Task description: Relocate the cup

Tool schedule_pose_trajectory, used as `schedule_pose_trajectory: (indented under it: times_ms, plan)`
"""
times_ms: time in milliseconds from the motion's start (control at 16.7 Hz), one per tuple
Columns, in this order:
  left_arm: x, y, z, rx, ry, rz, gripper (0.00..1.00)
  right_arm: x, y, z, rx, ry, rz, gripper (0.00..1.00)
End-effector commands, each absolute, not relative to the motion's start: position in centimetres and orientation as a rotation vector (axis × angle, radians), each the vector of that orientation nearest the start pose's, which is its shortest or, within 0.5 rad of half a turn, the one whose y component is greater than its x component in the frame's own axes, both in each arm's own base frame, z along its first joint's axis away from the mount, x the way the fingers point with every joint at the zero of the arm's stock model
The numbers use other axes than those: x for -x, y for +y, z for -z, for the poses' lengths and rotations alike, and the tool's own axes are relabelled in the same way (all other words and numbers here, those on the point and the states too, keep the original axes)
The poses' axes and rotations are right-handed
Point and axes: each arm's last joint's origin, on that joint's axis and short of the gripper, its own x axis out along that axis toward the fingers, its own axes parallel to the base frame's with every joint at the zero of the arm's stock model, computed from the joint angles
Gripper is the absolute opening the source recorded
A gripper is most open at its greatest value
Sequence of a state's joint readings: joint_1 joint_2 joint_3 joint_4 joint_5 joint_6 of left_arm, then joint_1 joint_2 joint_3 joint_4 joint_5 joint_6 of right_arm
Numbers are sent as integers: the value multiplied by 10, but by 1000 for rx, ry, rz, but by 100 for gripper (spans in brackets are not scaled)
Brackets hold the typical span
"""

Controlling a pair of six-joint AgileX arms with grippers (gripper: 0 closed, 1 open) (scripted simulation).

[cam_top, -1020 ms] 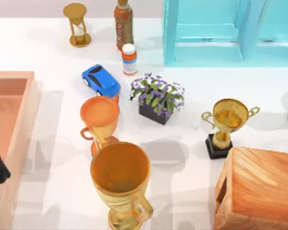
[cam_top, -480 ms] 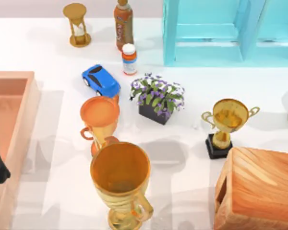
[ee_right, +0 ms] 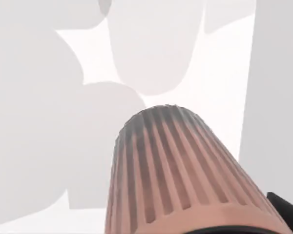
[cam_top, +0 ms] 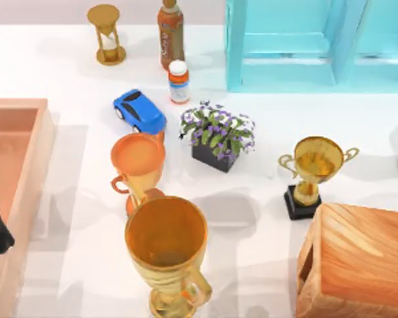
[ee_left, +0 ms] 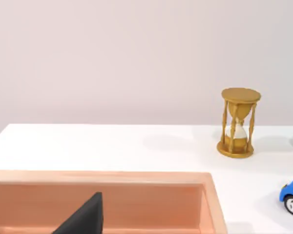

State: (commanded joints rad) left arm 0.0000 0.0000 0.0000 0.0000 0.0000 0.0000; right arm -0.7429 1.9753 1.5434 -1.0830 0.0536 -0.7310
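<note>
Ribbed cup (ee_right: 185, 180) against right pincer (ee_right: 288, 207).

No legible text, label printing on the brown bottle (cam_top: 170, 34) too blurred to read, white pill bottle (cam_top: 178, 81) with orange band likewise unreadable

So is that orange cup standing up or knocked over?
Upright. From above, the orange cup shows its round open mouth, its base on the table beneath.
</note>
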Motion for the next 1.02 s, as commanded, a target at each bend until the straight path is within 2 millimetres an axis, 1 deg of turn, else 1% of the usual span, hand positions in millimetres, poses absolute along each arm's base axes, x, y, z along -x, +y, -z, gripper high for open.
schedule_pose_trajectory:
  times_ms: [180,300,360,600,1020]
  plan:
    - [-106,-1,-160,0,0,0,100,-283,-257,-170,54,1565,66,0]
    - [-106,-1,-160,0,0,0,100,-282,-256,-158,54,1566,69,0]
    - [-106,-1,-160,0,0,0,100,-281,-256,-156,54,1566,69,0]
    - [-106,-1,-160,0,0,0,100,-281,-256,-155,54,1566,70,0]
    - [-106,-1,-160,0,0,0,100,-281,-256,-155,54,1566,70,53]
